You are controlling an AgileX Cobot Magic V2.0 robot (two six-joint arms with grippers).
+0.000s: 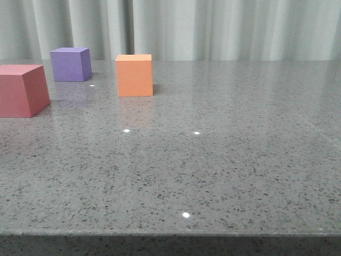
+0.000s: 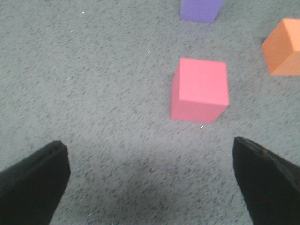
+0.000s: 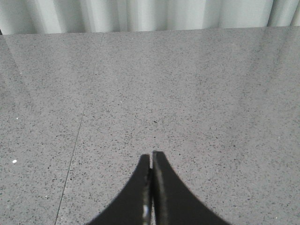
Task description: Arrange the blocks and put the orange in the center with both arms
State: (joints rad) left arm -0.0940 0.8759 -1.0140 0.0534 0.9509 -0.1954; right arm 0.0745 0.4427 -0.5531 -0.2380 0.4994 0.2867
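The orange cube [image 1: 134, 74] sits upright on the grey speckled table [image 1: 224, 160], at about 11 o'clock from the middle of the front view. It has no long axis; one flat face looks almost squarely at the front camera and its top is level. The purple cube [image 1: 70, 64] stands further back, at roughly 10 o'clock from the orange one and apart from it. The pink cube [image 1: 22, 89] lies nearer the camera at the left edge, at about 8 o'clock from the orange cube, turned so that a side face shows, and partly cut off by the frame. None of the three touch. The table around and in front of them is bare but for small light glints, and pale curtains [image 1: 213, 29] hang behind.

In the left wrist view, the left gripper [image 2: 151, 180] hangs above the table with its jaws wide apart, holding nothing. The pink cube [image 2: 200, 89] lies beyond the gap between the fingers, with the purple cube [image 2: 200, 9] past it and the orange cube [image 2: 284, 47] off to one side.

The right gripper [image 3: 151, 159] has its fingers pressed together on nothing, over bare table [image 3: 211, 93].
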